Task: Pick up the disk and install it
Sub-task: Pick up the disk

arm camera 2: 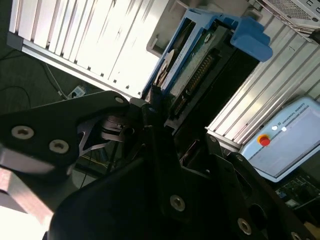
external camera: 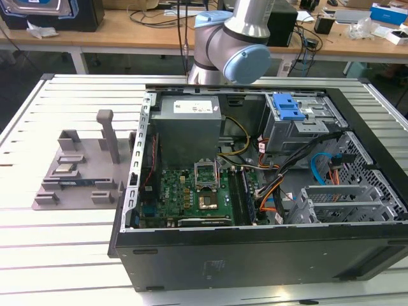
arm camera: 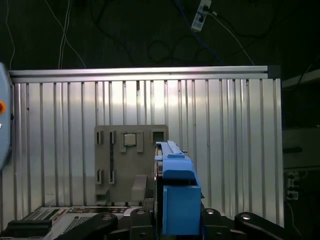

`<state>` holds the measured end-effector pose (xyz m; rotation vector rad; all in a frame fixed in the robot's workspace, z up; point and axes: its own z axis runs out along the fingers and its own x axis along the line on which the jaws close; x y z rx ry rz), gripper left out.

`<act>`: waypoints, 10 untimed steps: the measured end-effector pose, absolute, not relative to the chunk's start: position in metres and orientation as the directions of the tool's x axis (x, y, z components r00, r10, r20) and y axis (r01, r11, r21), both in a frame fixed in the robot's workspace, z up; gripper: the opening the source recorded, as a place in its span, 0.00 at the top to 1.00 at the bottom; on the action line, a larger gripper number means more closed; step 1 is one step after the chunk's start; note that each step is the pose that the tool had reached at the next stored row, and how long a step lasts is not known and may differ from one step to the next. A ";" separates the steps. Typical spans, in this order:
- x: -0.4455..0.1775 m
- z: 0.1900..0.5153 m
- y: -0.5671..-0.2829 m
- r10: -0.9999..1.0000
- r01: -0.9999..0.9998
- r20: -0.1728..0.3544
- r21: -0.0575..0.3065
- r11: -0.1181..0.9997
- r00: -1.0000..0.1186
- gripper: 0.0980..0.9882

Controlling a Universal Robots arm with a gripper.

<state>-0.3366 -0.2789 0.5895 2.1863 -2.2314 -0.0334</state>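
The disk [arm camera: 176, 192] stands edge-on in the first wrist view, its bright blue carrier facing the camera, and my gripper [arm camera: 172, 222] is shut on it from both sides. In the second wrist view the disk [arm camera 2: 197, 62] shows its connector edge and silver body inside the blue frame, with a black finger [arm camera 2: 154, 125] pressed against its lower end. It hangs well above the slatted table. In the exterior view the arm's elbow [external camera: 233, 41] is behind the open computer case [external camera: 255, 261].
Inside the case are a grey power-supply box [external camera: 188, 127], a motherboard [external camera: 191, 194], loose cables and a drive cage with a blue latch piece [external camera: 288, 107]. A grey parts fixture [external camera: 83, 169] sits on the slatted table [external camera: 64, 255] at the exterior view's left.
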 end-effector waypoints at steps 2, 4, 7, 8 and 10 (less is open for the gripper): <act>-0.337 0.595 -0.279 -1.000 -0.999 -0.002 0.028 0.020 -0.020 0.70; -0.336 0.601 -0.279 -1.000 -0.999 -0.003 0.027 0.020 -0.020 0.70; -0.336 0.607 -0.279 -1.000 -0.999 -0.002 0.028 0.020 -0.020 0.70; -0.336 0.610 -0.279 -1.000 -0.999 -0.003 0.027 0.020 -0.020 0.70; -0.336 0.614 -0.279 -1.000 -0.999 -0.002 0.028 0.020 -0.020 0.70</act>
